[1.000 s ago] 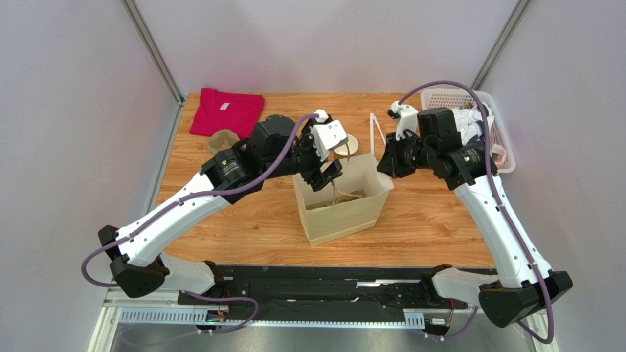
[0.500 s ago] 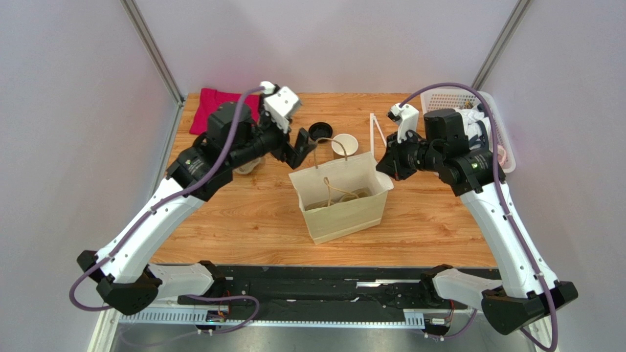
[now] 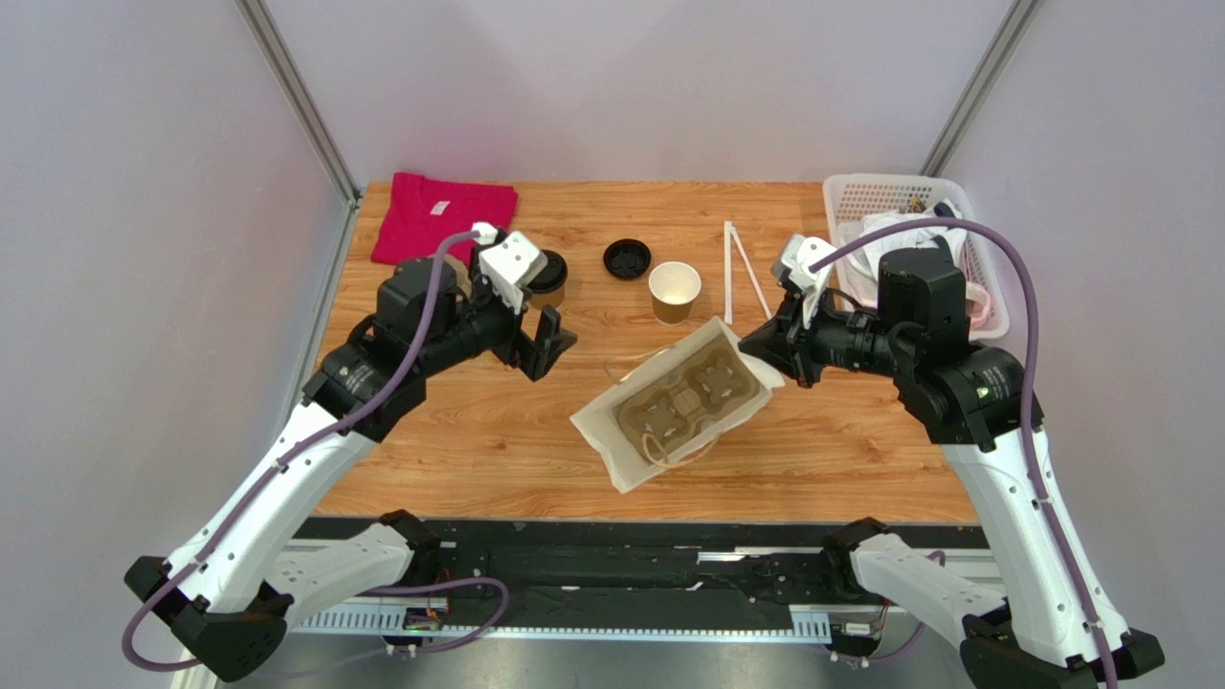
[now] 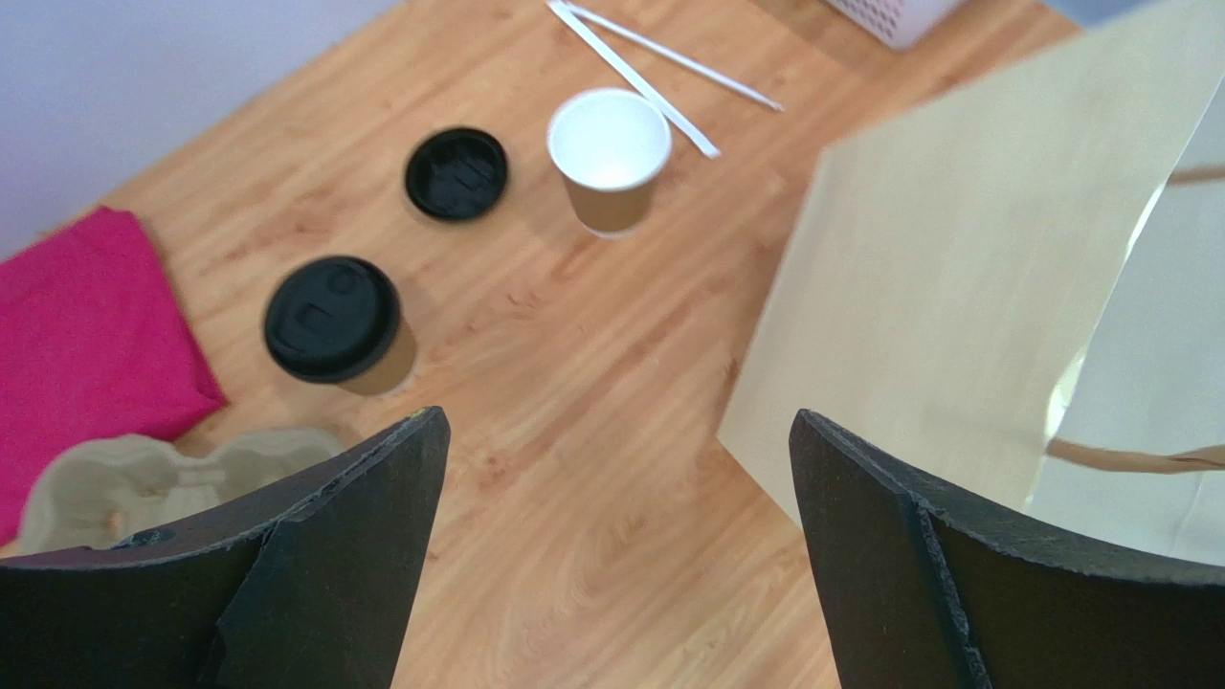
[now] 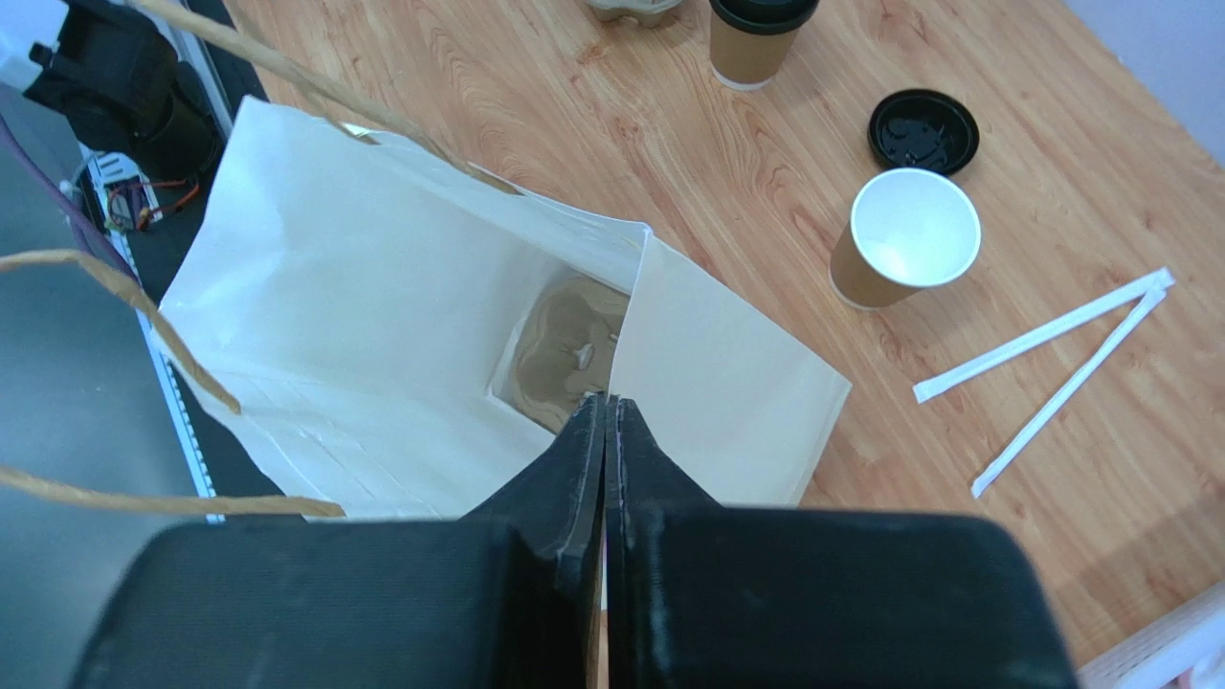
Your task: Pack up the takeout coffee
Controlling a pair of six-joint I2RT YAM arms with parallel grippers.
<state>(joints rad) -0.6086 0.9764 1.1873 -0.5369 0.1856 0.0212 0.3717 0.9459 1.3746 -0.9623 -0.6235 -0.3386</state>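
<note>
Magenta folded cloth at the far-left corner of the wooden table. Then the takeout coffee, a tan paper cup under a round black plastic lid, upright just beyond the left gripper. Next along: loose black plastic lid, open tan paper cup with a white inside, two white wrapped straws, white plastic basket at far right.

Clear only from the left wrist: moulded brown pulp cup carrier against the cloth, largely hidden overhead by the arm. Clear only from the right wrist: right gripper pinched flat on the rim of the beige paper bag.

Since a second ago: left gripper out of the bag and back over the table's left side, jaws spread wide and empty. Bag now tilted, mouth toward the overhead camera, a pulp tray in its bottom.

Left arm bent at the elbow, wrist angled down; right arm reaching in from the right.
</note>
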